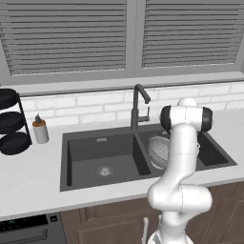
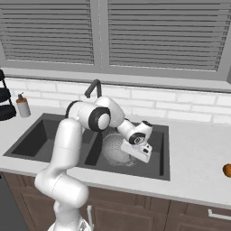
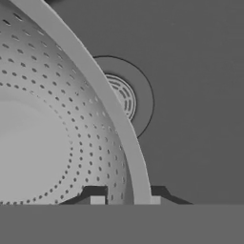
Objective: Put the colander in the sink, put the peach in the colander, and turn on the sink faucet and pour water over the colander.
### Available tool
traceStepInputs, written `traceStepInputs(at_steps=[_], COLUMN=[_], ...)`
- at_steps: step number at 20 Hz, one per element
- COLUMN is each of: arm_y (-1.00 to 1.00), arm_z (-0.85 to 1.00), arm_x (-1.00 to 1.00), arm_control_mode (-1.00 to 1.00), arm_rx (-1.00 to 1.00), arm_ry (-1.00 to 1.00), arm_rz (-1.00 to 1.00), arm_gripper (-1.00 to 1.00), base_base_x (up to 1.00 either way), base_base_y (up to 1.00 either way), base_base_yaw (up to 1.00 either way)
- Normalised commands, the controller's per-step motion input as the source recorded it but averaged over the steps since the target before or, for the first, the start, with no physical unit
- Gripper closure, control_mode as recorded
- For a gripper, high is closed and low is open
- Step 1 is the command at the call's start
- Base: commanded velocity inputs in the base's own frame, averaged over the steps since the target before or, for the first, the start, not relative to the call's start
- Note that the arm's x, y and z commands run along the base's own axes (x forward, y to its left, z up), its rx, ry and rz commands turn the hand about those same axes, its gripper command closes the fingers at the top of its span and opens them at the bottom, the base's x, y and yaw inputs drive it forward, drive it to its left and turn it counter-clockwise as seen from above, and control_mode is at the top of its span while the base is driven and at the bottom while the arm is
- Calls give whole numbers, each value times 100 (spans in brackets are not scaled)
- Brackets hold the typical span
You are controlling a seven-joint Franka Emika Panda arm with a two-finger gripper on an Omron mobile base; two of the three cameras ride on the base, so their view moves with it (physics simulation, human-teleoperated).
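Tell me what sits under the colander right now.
Under the colander lies the sink basin floor, its round drain partly showing past the rim. The rest beneath the bowl is covered.

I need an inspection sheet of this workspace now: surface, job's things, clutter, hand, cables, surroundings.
Surface: light counter around a dark double sink.
Job's things: colander in the right basin; peach on the counter, far right; faucet behind the divider, no water seen.
Clutter: soap bottle; black racks.
Hand: hand shut on the colander rim.
Cables: nothing seen.
Surroundings: tiled wall, window blinds, wooden cabinets below.
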Motion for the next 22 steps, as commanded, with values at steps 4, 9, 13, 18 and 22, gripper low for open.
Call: traceStepInputs(at_steps=[4,9,13,18,22], arm_y=[1,11,21,3,-1], arm_z=[-17,-17,-1,11,54], arm_x=[-2,-10,-9,-29,-36], arm_control_mode=[-100,-100,-100,-100,-100], arm_rx=[-6,-7,-6,-1,0], arm_ry=[0,0,0,0,-5], arm_rz=[0,0,0,-1,0], arm_gripper=[100,-100,-100,-100,-100], base_base_x=[0,0,0,0,0], base_base_y=[0,0,0,0,0], base_base_yaw=[0,0,0,0,0])
